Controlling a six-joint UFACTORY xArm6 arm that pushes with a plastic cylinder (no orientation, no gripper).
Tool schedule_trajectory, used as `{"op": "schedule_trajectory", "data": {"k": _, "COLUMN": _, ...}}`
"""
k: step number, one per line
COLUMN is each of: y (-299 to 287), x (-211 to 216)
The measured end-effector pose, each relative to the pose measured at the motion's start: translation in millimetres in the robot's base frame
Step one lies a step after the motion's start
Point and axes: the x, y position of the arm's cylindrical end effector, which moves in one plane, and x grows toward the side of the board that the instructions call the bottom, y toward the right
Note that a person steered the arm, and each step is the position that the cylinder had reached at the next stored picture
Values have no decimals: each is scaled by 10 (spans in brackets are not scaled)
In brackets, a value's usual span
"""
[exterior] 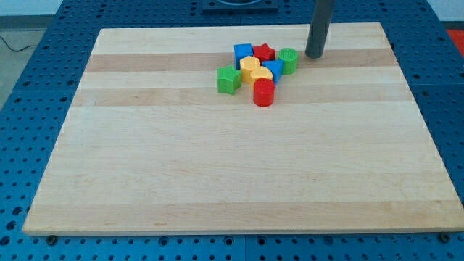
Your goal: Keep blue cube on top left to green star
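While my tip (315,55) rested just right of the green cylinder (288,60), no jaws were visible; the blue cube (243,52) sat upper-left of it.

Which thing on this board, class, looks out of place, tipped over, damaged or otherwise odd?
Nothing stands out. The blocks sit bunched near the board's top: blue cube, green star, red cylinder among them. My tip rests just right of the cluster.

On the wooden board (239,167), my tip (315,55) rests just right of the green cylinder (288,60), while the blue cube (243,53) sits up-right of the green star (229,79), nearly touching.
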Motion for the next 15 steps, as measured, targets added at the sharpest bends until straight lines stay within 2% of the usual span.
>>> {"op": "schedule_trajectory", "data": {"k": 3, "y": -511, "x": 205}}
{"op": "schedule_trajectory", "data": {"k": 4, "y": -467, "x": 205}}
{"op": "schedule_trajectory", "data": {"k": 5, "y": -173, "x": 205}}
{"op": "schedule_trajectory", "data": {"k": 7, "y": 221, "x": -106}}
{"op": "schedule_trajectory", "data": {"k": 8, "y": 225, "x": -304}}
{"op": "schedule_trajectory", "data": {"k": 10, "y": -639, "x": -406}}
{"op": "schedule_trajectory", "data": {"k": 11, "y": -966, "x": -286}}
{"op": "schedule_trajectory", "data": {"k": 13, "y": -1430, "x": 113}}
{"op": "schedule_trajectory", "data": {"k": 15, "y": -1548, "x": -36}}
